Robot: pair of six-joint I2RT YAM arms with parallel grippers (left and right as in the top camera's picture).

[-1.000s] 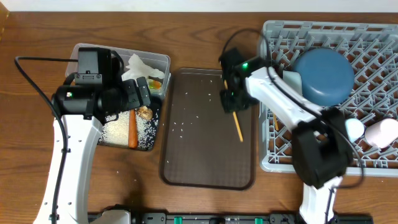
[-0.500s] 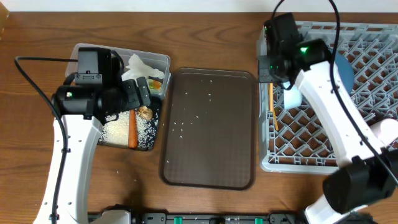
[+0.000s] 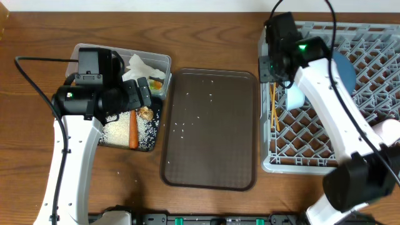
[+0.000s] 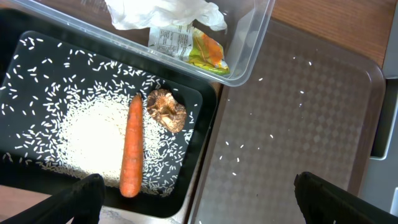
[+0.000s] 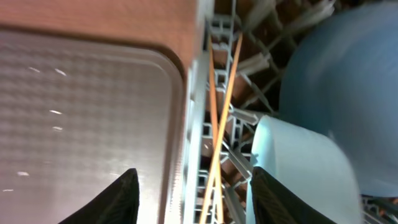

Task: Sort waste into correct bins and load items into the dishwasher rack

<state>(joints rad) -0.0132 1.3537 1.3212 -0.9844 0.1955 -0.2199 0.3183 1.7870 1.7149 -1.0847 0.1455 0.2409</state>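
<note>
The wooden chopsticks lie crossed in the left edge of the light-grey dishwasher rack. Above them my right gripper is open, its fingers well clear of the chopsticks. A light-blue cup and the dark-blue plate stand in the rack beside it. At the left, my left gripper hangs open over the black tray, which holds a carrot stick, a brown lump and rice. Wrappers and a yellow-green packet fill the clear tub.
A large dark brown serving tray with scattered rice grains lies between the bins and the rack. A pink cup sits at the rack's right edge. My right arm crosses over the rack's middle and hides part of the plate.
My right gripper carried one chopstick from the brown tray to the rack's left edge, then opened; both chopsticks now lie in the rack. The left arm has not moved.
</note>
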